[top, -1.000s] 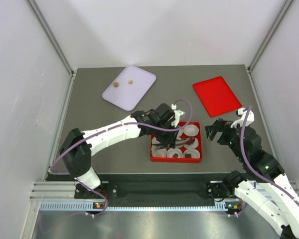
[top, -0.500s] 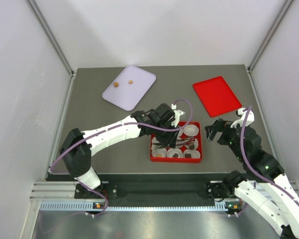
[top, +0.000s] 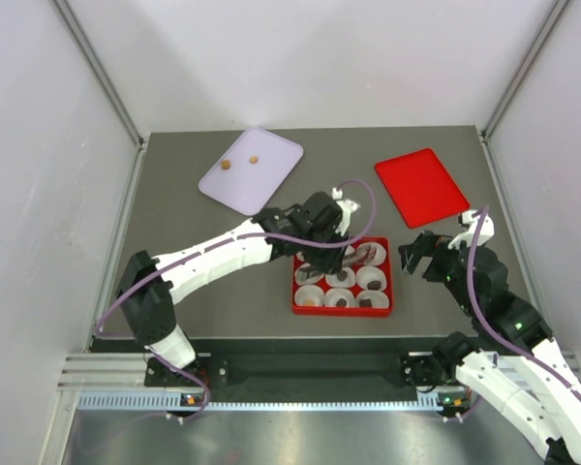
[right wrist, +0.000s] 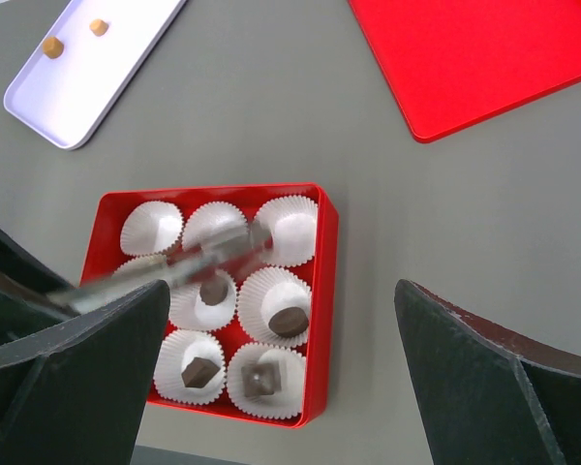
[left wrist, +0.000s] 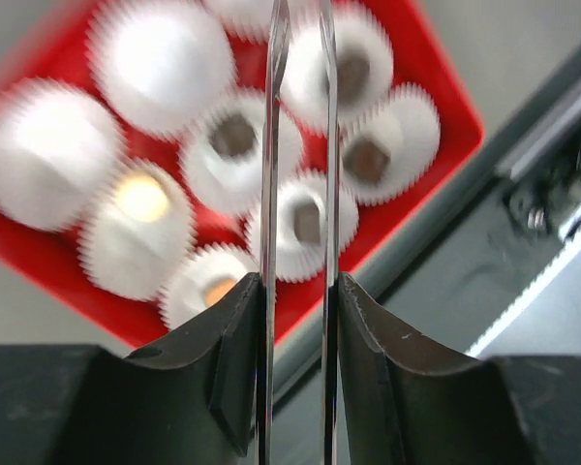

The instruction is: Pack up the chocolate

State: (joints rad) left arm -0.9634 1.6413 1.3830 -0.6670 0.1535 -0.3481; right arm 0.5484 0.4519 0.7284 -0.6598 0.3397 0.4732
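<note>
Currently, left end effector (left wrist: 298, 291) clamps thin metal tongs (left wrist: 274, 145) above pleated paper cups (left wrist: 160, 63); right end effector (right wrist: 281, 291) gapes.

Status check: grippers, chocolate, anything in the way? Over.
Left gripper shut on tongs over the red box. Right gripper open, beside it. Chocolate in several cups; two tan pieces on the lavender tray. Nothing between box and tray.

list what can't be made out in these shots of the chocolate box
Tips of the tongs: cut off by the top edge in the left wrist view and motion-blurred in the right wrist view, so whether they hold anything cannot be told.
Lower-left corner of the red box: hidden by a finger of the right gripper in its wrist view.
White cups: blurred in the left wrist view.
</note>
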